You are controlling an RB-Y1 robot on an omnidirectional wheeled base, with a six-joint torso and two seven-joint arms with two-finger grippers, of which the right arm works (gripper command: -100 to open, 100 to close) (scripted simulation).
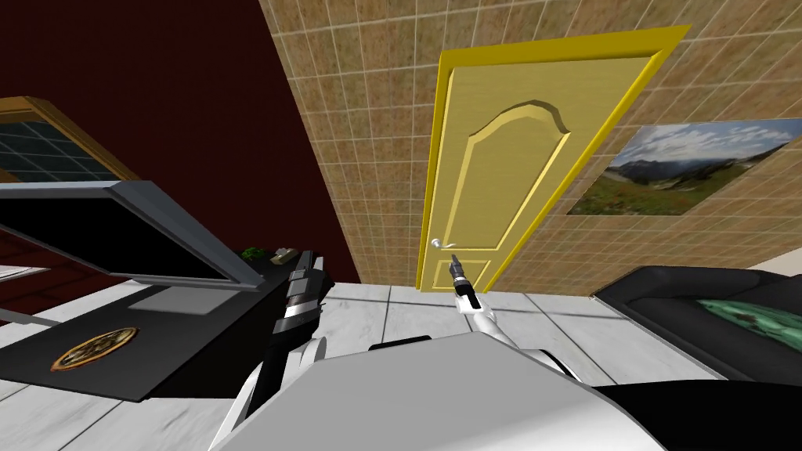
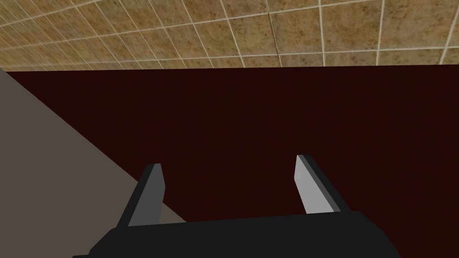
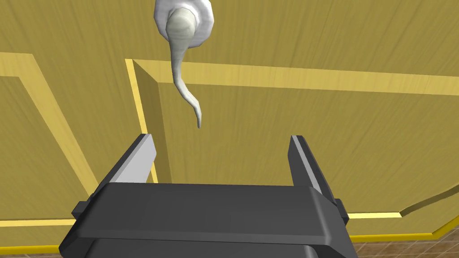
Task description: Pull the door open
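Tan tiled wall (image 1: 368, 117) meets dark red wall (image 1: 157, 70) at a corner; a landscape picture (image 1: 681, 168) hangs on the tan one. Floor (image 1: 391, 301): pale marbled tiles. Left: wood-framed window (image 1: 39, 149), grey-framed screen (image 1: 102, 235) on black surface (image 1: 180, 344); right: black sofa (image 1: 666, 305).

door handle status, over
Right pincer open, just short of the door handle. Left pincer open, idle. Door shut, nothing between pincer and handle.

The right gripper (image 1: 453, 266) hovers at five o'clock from the small silver lever handle (image 1: 442, 244) on the yellow panelled door (image 1: 509, 156).
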